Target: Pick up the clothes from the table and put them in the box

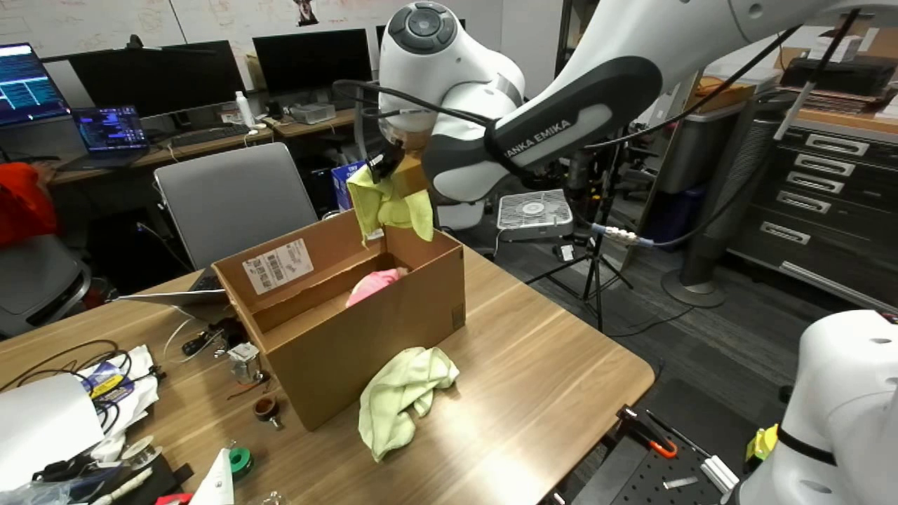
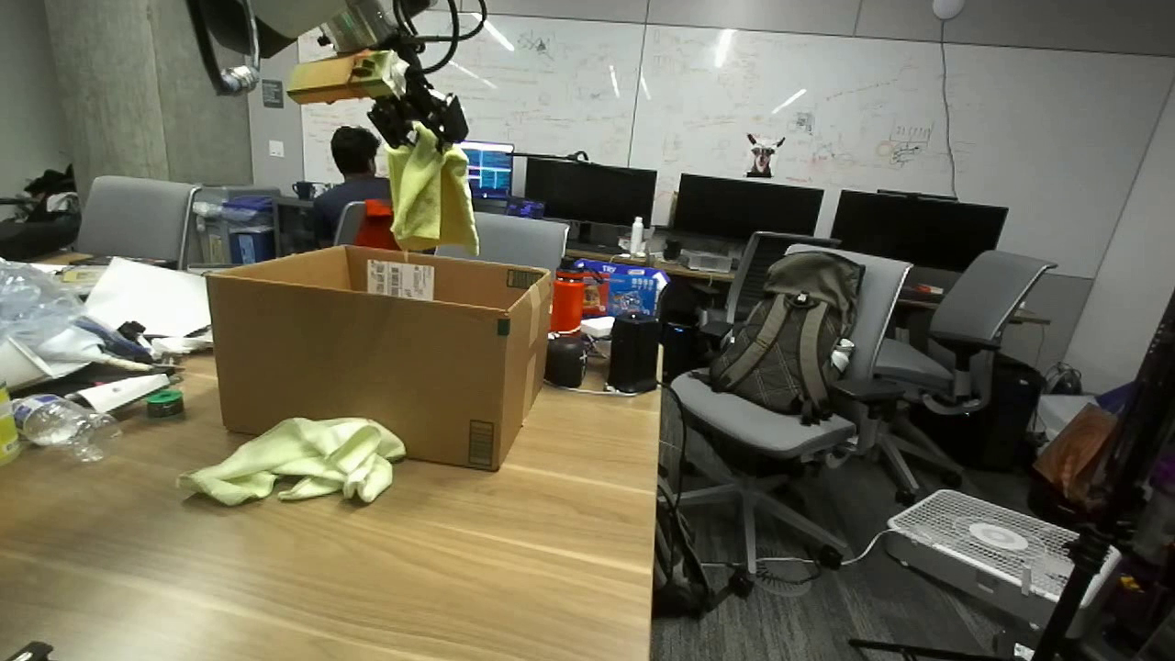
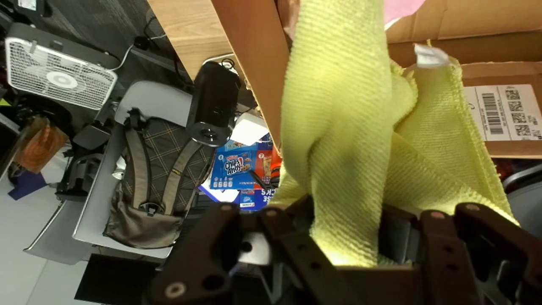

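A yellow-green cloth (image 2: 431,197) hangs in folds from my gripper (image 2: 420,128), which is shut on it above the cardboard box (image 2: 358,358). In the wrist view this cloth (image 3: 338,106) runs between the fingers and covers much of the picture. A pink garment (image 1: 372,284) lies inside the box, partly hidden by the near wall. Another pale green cloth (image 1: 403,400) is crumpled on the wood-grain table (image 1: 533,365), right beside the box's long side. Both exterior views show it lying there.
The box's walls stand upright around its opening. Cables, papers and small parts (image 1: 112,393) clutter the table on one side of it. An orange bottle (image 2: 566,301) and a black cylinder (image 2: 633,353) stand close to the box's end. Chairs (image 1: 235,200) line the table's far side.
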`<action>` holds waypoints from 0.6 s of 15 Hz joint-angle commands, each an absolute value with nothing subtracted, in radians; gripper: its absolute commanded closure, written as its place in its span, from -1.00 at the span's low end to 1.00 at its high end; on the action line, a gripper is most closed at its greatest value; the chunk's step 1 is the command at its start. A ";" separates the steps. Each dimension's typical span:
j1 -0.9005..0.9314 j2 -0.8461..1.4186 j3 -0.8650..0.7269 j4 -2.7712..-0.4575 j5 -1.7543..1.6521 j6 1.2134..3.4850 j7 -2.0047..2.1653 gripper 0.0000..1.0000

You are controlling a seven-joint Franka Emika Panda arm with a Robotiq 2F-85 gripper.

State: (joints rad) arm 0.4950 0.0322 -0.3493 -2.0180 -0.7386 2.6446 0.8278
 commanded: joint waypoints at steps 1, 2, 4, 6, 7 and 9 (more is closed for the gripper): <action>0.311 0.082 -0.156 -1.938 -0.700 2.578 0.770 0.87; 0.281 0.090 -0.123 -1.926 -0.700 2.564 0.763 0.87; 0.238 0.102 -0.076 -1.911 -0.700 2.546 0.748 0.85; 0.210 0.108 -0.045 -1.903 -0.705 2.535 0.737 0.29; 0.199 0.110 -0.034 -1.901 -0.705 2.532 0.731 0.17; 0.183 0.111 -0.018 -1.899 -0.699 2.527 0.714 -0.15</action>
State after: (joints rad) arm 0.2191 0.1019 -0.0566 -1.9374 -0.7214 2.5528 0.7622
